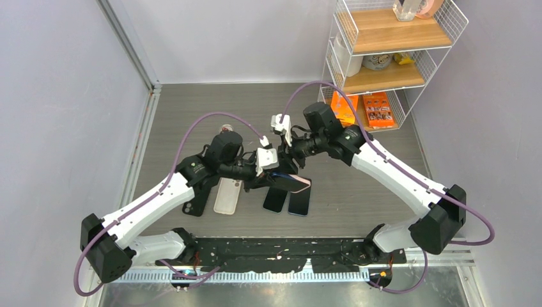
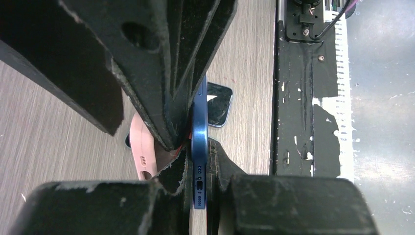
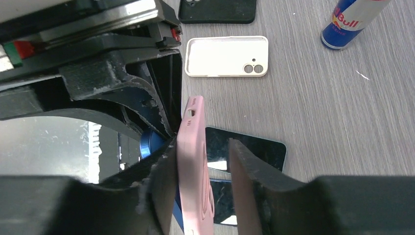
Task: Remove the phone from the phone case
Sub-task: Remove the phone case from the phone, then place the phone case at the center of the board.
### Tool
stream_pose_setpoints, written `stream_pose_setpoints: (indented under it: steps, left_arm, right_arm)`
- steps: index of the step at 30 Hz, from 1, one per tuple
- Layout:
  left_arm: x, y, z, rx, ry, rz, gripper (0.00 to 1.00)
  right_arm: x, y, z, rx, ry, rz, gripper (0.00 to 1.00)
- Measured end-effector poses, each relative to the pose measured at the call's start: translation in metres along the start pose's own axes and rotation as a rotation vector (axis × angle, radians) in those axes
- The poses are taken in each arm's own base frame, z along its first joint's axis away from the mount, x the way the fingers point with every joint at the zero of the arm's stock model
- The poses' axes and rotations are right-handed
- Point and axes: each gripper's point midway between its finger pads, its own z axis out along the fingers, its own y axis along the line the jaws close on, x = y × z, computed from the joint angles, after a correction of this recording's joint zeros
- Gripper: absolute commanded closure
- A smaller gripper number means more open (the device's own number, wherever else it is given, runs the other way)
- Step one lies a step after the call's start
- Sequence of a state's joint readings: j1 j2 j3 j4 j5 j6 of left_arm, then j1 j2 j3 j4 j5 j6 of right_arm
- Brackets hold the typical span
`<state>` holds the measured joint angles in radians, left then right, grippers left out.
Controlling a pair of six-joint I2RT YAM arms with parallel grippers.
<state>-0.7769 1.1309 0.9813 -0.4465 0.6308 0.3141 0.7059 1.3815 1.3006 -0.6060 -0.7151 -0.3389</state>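
Observation:
A blue phone (image 2: 199, 147) is held edge-on above the table, with my left gripper (image 2: 198, 169) shut on its bottom end; its charging port faces the left wrist camera. A pink case (image 3: 193, 161) is partly peeled off it and stands beside it (image 2: 142, 152). My right gripper (image 3: 202, 147) straddles the pink case. One finger touches the case and the other finger (image 3: 242, 166) stands apart from it, so this gripper is open. In the top view both grippers meet mid-table over the phone (image 1: 291, 181).
A cream case (image 3: 226, 56) and a black case (image 3: 218, 10) lie on the table, left of the grippers in the top view. Two dark phones (image 1: 276, 199) (image 1: 299, 202) lie flat below them. A Red Bull can (image 3: 350, 19) stands nearby. A wire shelf (image 1: 390, 57) is at the back right.

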Motion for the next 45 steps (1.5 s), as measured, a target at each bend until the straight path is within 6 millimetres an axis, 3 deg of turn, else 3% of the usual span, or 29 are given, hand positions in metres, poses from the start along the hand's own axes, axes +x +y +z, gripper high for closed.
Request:
stream_pose_setpoints:
  steps: [1, 3, 7, 16, 25, 30, 36, 41, 45]
  left_arm:
    - [0.0, 0.001, 0.0, -0.004, 0.001, 0.0, 1.0]
    - [0.001, 0.003, 0.0, -0.016, 0.006, 0.001, 1.0]
    - [0.006, 0.005, -0.002, -0.034, 0.027, 0.003, 1.0]
    - [0.016, 0.002, -0.023, -0.06, 0.058, 0.086, 1.0]
    - [0.038, -0.015, -0.058, -0.06, 0.141, 0.154, 1.0]
    - [0.051, -0.023, -0.072, -0.059, 0.192, 0.149, 1.0]
    - [0.056, -0.016, -0.093, -0.136, 0.232, 0.141, 1.0]
    - [0.041, 0.0, -0.118, -0.247, 0.211, 0.146, 1.0]
    - [0.027, 0.009, -0.136, -0.321, 0.178, 0.143, 1.0]
  right_arm:
    - [0.001, 0.0, 0.001, -0.002, 0.003, 0.002, 0.73]
    - [0.003, 0.0, 0.004, -0.008, 0.01, 0.007, 0.85]
    - [0.007, -0.001, 0.01, -0.011, 0.024, 0.024, 0.94]
    - [-0.003, -0.015, 0.018, 0.008, 0.019, 0.092, 0.95]
    - [-0.007, -0.057, 0.016, 0.1, -0.027, 0.228, 0.94]
    - [-0.022, -0.074, 0.009, 0.14, -0.101, 0.268, 0.95]
    - [-0.039, -0.084, 0.013, 0.144, -0.211, 0.319, 0.95]
    - [-0.028, -0.093, 0.03, 0.122, -0.288, 0.454, 0.95]
    - [-0.003, -0.103, 0.054, 0.1, -0.332, 0.606, 0.95]
